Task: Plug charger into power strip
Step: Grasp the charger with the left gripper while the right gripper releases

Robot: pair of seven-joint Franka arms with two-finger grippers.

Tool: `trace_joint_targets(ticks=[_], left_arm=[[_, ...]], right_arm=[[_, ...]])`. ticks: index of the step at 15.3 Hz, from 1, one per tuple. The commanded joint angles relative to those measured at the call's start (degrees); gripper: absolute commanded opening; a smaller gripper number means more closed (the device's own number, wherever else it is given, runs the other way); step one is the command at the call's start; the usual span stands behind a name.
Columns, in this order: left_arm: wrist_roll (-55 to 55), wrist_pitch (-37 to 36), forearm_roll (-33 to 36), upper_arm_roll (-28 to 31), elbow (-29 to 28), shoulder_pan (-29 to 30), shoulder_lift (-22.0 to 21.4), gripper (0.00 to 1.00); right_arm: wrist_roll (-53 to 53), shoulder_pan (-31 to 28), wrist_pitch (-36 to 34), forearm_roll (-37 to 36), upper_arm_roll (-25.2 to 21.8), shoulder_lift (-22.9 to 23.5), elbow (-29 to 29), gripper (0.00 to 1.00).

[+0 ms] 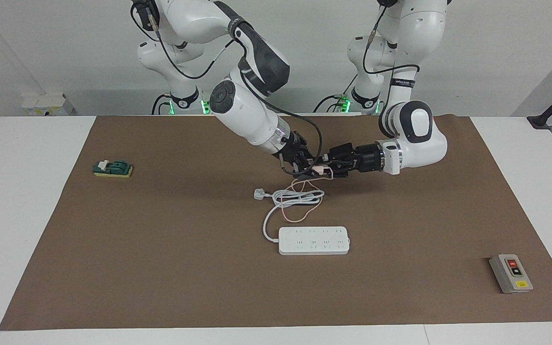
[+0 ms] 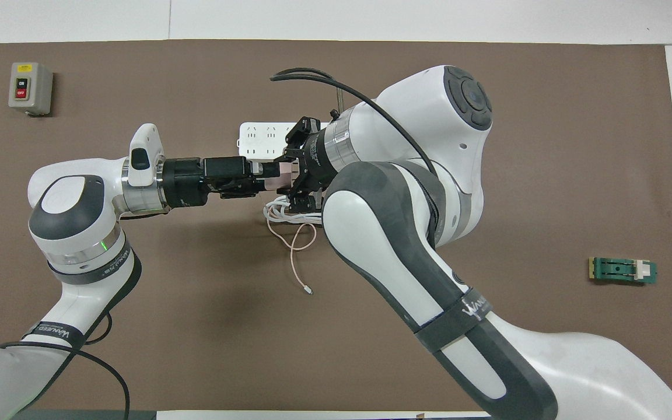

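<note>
Charger (image 1: 320, 168) held in mid-air over the coiled white cord (image 1: 300, 195), pinched between two claws that meet tip to tip. Right claw (image 1: 306, 168) clamps the pink cube; its thin pink cable (image 2: 295, 245) hangs to the brown mat (image 1: 161, 268). Left claw (image 1: 329, 167) level, fingers on the same cube, grip firmness unclear. Power strip (image 1: 314, 240) flat on the desk (image 1: 31, 230), farther from the robots than the coil. Grey switch box (image 1: 511, 273) sits well apart.
</note>
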Motion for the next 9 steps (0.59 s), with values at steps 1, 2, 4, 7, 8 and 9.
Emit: trace_joint_targets(ticks=[1, 2, 4, 7, 8, 9], left_arm=[[1.3, -1.2, -1.4, 0.1, -1.4, 0.4, -0.8, 0.47], [1.3, -1.1, -1.4, 0.1, -1.5, 0.5, -0.8, 0.47], [1.3, -1.0, -1.4, 0.1, -1.5, 0.5, -0.8, 0.41], [1.3, -1.3, -1.4, 0.1, -1.6, 1.5, -0.9, 0.25], [1.3, -1.2, -1.4, 0.1, -1.6, 1.6, -0.8, 0.17], [1.3, -1.0, -1.4, 0.1, -1.5, 1.6, -0.8, 0.15]], right_arm=[[-1.5, -0.2, -0.1, 1.2, 0.0, -0.5, -0.3, 0.0], [-1.5, -0.3, -0.2, 1.2, 0.0, -0.5, -0.3, 0.0], [-1.5, -0.2, -0.2, 1.2, 0.0, -0.5, -0.3, 0.0], [-1.5, -0.2, -0.3, 1.2, 0.0, -0.5, -0.3, 0.0], [-1.5, -0.3, -0.3, 1.2, 0.0, -0.5, -0.3, 0.0], [-1.5, -0.3, -0.3, 1.2, 0.0, -0.5, -0.3, 0.0]])
